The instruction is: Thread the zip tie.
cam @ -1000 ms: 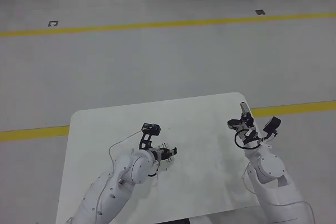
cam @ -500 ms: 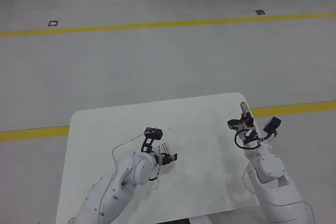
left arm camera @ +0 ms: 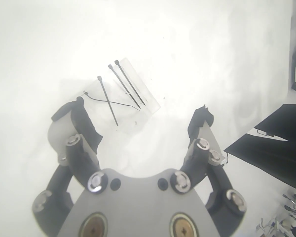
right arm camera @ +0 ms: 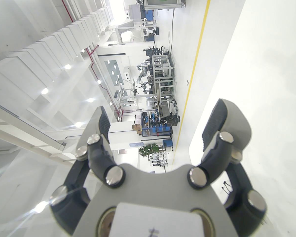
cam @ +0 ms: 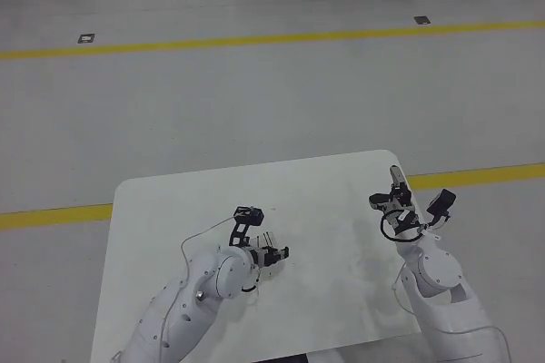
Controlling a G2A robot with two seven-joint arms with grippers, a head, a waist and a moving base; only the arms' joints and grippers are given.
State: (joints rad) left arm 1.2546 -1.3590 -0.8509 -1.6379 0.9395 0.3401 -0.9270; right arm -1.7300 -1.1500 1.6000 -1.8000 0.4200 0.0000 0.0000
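Observation:
Several black zip ties (left arm camera: 124,86) lie on a clear plastic sheet (left arm camera: 148,99) on the white table (cam: 327,191); two lie side by side and two are crossed. My left gripper (left arm camera: 140,107) hovers open just short of the sheet, one finger (left arm camera: 76,109) beside the crossed ties, with nothing between the fingers. In the top view the left gripper (cam: 277,255) is over the table's middle. My right gripper (right arm camera: 161,110) is open and empty, raised near the table's right edge (cam: 388,188) and pointing out into the room.
A dark panel (left arm camera: 281,136) lies beyond the table's edge close to the left gripper, with a tangle of thin cables (left arm camera: 293,210) nearby. Bare white tabletop (cam: 345,236) stretches between the two arms.
The left arm has shifted slightly toward the table's near right, bringing its gripper from over the zip ties toward their near side. The right arm has kept still.

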